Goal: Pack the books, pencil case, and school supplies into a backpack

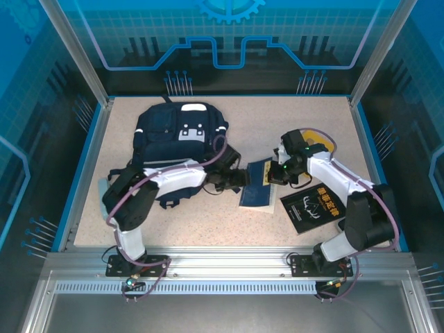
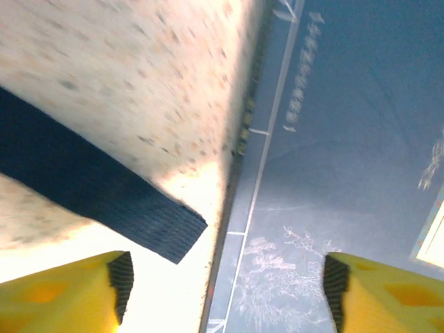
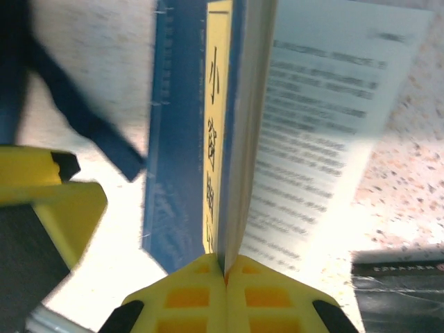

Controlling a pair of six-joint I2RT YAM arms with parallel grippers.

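Two robot arms meet over a dark blue book (image 1: 255, 186) near the middle of the speckled bench (image 1: 208, 222). The book lies between the navy backpack (image 1: 182, 128), to the left and toward the rear, and a black book (image 1: 312, 208) with a white emblem and lettering, flat to the right.

The right pincer (image 3: 225, 274) is fully closed, its yellow fingers (image 3: 187, 298) pinching the right edge of the blue book. From the right wrist the cover stands lifted off a white page of dense printed text. The cover is deep blue with fine pale line drawings, and a narrow yellow panel with dark characters runs along its length.

The left pincer (image 2: 227, 284) is spread wide and holds nothing. One yellow finger (image 2: 69, 295) hangs over the bench, the other over the blue cover. The book's left edge runs between them, and a dark strap (image 2: 90, 187) crosses the bench beside it.

From above, the left pincer (image 1: 240, 179) sits at the book's left edge and the right pincer (image 1: 276, 175) at its right. The backpack lies flat, its white stripe and light grey patch facing up.
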